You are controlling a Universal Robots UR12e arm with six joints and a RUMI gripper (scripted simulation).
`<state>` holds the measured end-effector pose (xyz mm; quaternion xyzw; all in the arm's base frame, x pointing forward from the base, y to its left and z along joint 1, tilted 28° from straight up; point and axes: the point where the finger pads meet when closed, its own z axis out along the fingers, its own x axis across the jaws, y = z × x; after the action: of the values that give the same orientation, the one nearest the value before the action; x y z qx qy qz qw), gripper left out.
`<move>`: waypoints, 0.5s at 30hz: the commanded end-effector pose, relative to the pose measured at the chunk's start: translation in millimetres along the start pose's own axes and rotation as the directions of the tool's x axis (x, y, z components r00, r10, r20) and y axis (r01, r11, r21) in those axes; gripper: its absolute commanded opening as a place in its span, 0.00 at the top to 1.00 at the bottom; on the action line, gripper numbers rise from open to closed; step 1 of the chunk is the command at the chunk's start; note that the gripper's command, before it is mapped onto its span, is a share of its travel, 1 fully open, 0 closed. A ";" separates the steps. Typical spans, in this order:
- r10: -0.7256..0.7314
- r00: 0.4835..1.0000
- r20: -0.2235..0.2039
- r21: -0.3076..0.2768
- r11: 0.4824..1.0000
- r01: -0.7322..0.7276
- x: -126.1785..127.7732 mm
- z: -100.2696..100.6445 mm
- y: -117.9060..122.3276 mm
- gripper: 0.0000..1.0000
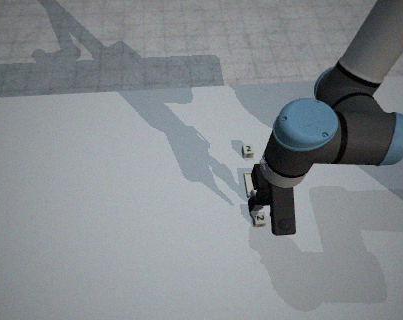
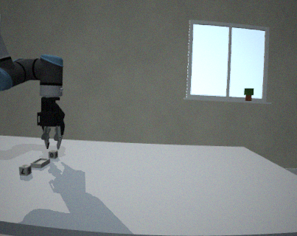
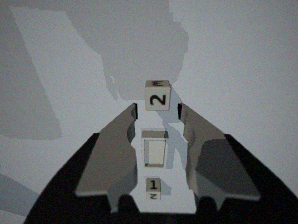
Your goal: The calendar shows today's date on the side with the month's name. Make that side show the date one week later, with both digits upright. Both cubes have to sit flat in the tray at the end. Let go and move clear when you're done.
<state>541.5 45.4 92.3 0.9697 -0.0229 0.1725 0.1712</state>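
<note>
A small cream cube with a 2 on top (image 1: 259, 219) (image 2: 53, 155) (image 3: 158, 97) lies on the table just past one end of the empty tray (image 1: 247, 179) (image 2: 40, 162) (image 3: 155, 134). My gripper (image 1: 254, 204) (image 2: 52, 144) (image 3: 157, 104) hangs a little above this cube, with its fingers partly apart and nothing between them. The second cube (image 1: 247, 151) (image 2: 25, 169) (image 3: 154, 187) lies on the table beyond the other end of the tray; in the wrist view it shows a 1. Neither cube is in the tray.
The white table stretches wide to the left and front of the top and exterior views. The arm's elbow and forearm hang over the table's right side in the top view. A window with a small plant is on the far wall.
</note>
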 end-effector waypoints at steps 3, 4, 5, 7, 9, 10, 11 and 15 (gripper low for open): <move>0.001 1.000 0.000 0.000 1.000 -0.001 -1.3 0.2 0.6 0.72; 0.001 1.000 0.000 0.000 1.000 -0.001 -1.3 0.2 0.6 0.72; 0.001 1.000 0.000 0.000 1.000 -0.001 -1.3 0.2 0.6 0.72; 0.001 1.000 0.000 0.000 1.000 -0.001 -1.2 0.2 0.6 0.72; 0.001 1.000 0.000 0.000 1.000 -0.001 -1.0 0.2 0.7 0.72; 0.001 1.000 0.000 0.000 1.000 -0.001 -0.9 0.2 0.8 0.72; 0.001 1.000 0.000 0.000 1.000 -0.001 -0.7 0.2 0.9 0.72; 0.002 1.000 0.000 0.000 1.000 -0.002 -0.2 0.1 1.1 0.72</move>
<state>541.5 45.4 92.3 0.9698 -0.0228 0.1725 0.1712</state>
